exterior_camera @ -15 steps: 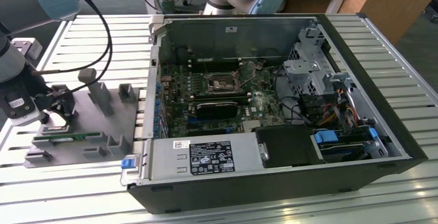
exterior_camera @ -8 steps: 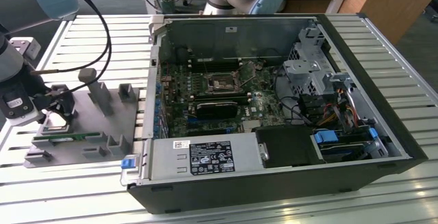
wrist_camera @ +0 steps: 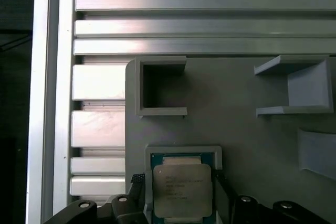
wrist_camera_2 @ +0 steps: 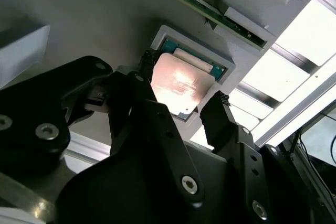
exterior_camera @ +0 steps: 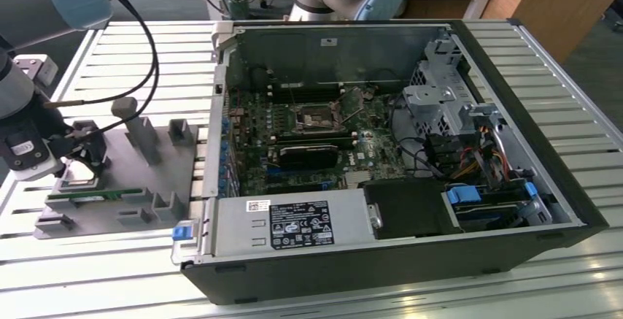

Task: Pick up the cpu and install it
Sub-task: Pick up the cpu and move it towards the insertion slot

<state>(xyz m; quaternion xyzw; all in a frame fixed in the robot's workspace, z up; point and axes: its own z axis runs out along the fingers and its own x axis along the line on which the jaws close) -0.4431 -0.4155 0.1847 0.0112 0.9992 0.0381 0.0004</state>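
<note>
The cpu is a flat square chip with a silver-grey top plate. It lies in a shallow framed recess of the grey holder block. In both wrist views my gripper hangs just above it, open, with one black finger on one side of the chip and the other finger on the opposite side. The cpu rests in its recess with light reflecting off its top. In the exterior view my gripper is low over the holder block at the exterior view's left.
An open computer case lies in the middle of the slatted metal table, its motherboard socket facing up. A long green memory stick sits in the holder block beside the cpu. Upright posts rise from the block.
</note>
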